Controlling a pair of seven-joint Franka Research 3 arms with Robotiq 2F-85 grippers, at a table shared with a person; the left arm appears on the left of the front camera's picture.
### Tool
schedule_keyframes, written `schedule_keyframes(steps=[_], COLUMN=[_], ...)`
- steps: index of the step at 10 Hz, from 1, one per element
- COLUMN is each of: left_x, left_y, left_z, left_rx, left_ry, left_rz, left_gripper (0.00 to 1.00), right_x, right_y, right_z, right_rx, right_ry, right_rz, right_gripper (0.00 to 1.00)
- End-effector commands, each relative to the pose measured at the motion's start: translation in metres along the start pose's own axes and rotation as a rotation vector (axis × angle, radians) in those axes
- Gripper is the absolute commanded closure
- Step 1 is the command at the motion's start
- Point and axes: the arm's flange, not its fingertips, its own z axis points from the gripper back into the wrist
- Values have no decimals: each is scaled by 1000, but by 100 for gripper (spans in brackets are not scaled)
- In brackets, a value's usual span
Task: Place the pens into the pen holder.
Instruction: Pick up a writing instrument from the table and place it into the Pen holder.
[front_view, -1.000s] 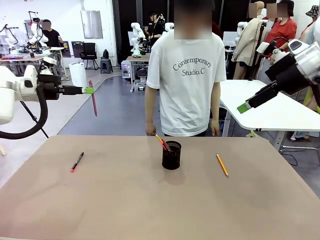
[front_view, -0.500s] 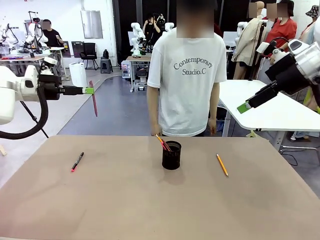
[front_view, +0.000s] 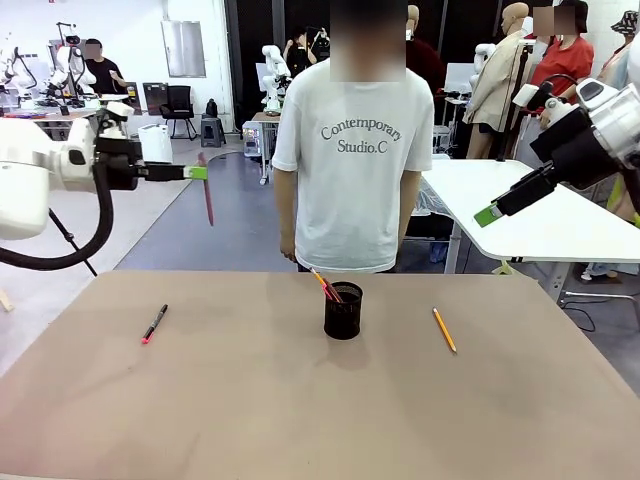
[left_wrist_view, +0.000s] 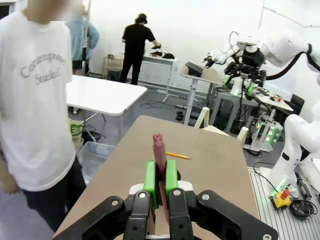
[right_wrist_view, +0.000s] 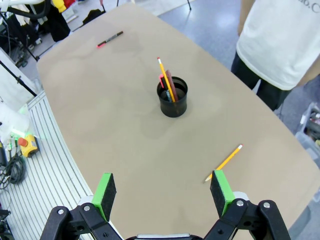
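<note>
Our left gripper (front_view: 199, 172) pinches the pink-red pen (front_view: 207, 196) near its upper end, hanging high at the left, well apart from the pen holder (front_view: 343, 312), so we fear it could swing, slip or miss that narrow, crowded rim.

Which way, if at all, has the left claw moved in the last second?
Yes: the left claw has moved right and slightly up, nearer the pen holder.

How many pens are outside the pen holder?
3: black marker lying left of the holder, yellow pencil lying right of it, red pen held in the left tool. None looks hidden.
</note>
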Motion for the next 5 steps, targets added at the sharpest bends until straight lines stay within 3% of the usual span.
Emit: schedule_keyframes(steps=[1,5], left_x=[-1,-2], left_y=[-11,-32], left_z=[-27,-108], left_rx=[-34,-158], left_ry=[-9,18], left_rz=[-69,-120], left_gripper=[100,100], right_x=[2,2], right_y=[-1,-1], right_z=[-1,-1], right_rx=[16,16], right_ry=[-24,-24], right_rz=[-4,-4], right_gripper=[0,0])
